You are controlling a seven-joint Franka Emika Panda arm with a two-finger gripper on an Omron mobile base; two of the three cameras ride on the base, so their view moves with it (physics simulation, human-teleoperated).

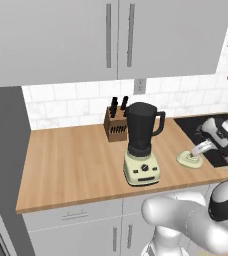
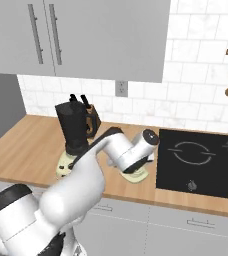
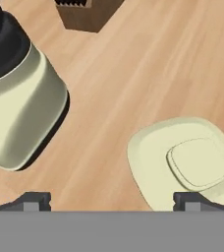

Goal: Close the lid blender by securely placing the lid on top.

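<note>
Jaws parted above one lid point(image 3: 192, 162), one blender point(image 1: 142, 145) beside

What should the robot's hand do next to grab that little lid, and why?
Probably slide sideways, then lower. In the hand view the lid lies flat on the wooden counter, off toward one fingertip rather than centred between the two, and the hand looks open and holds nothing. Centring over the raised knob first should allow a clean grip before lifting it to the blender.

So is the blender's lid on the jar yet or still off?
Off. The lid lies flat on the wooden counter beside the blender, whose jar top is uncovered. The gripper hangs over the lid, jaws apart.
</note>
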